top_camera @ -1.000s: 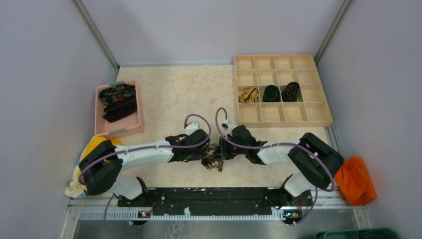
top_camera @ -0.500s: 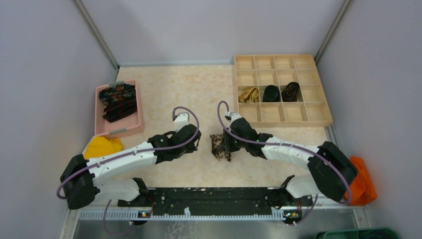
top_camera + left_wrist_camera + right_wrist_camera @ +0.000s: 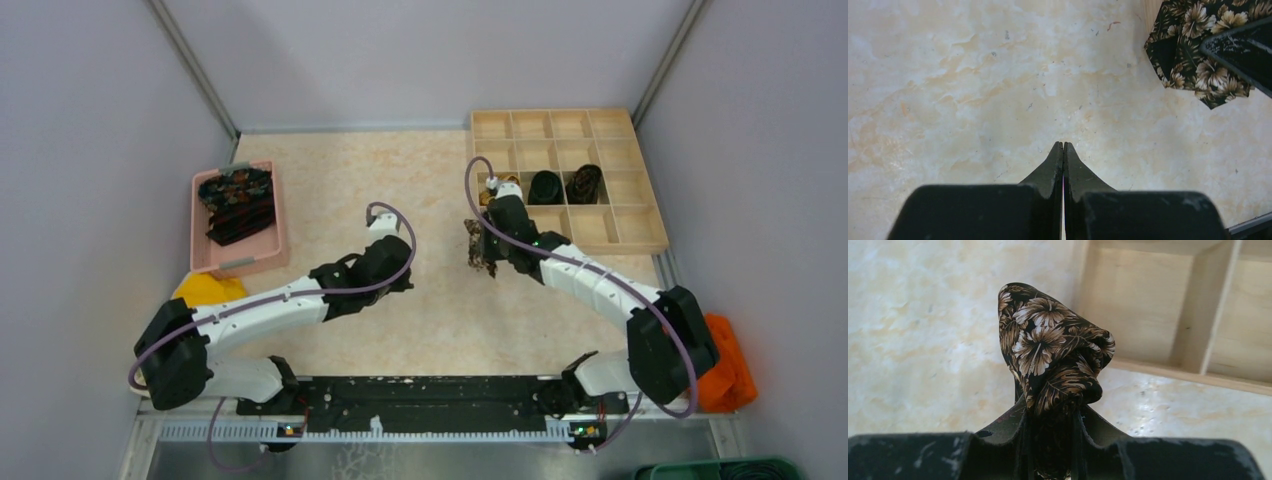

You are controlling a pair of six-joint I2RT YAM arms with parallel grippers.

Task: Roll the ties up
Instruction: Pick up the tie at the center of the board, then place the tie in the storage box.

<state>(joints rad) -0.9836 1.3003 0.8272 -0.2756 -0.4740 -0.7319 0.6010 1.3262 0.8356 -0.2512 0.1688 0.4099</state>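
Right claw (image 3: 1050,415) grips the rolled tie (image 3: 1050,350) beside the box (image 3: 1168,372); set it upright in 1 free compartment, lest it uncoil. Left claw (image 3: 1063,150) is closed, empty.

A marbled beige table (image 3: 400,190) stood between pale grey walls. A pink tray (image 3: 240,264) sat at its left side, well apart from a wooden box (image 3: 610,243) of square compartments at the far right. A yellow cloth (image 3: 205,290) lay just in front of the tray, an orange cloth (image 3: 725,370) lay past the table's right edge, and part of a green container (image 3: 715,468) showed nearer still
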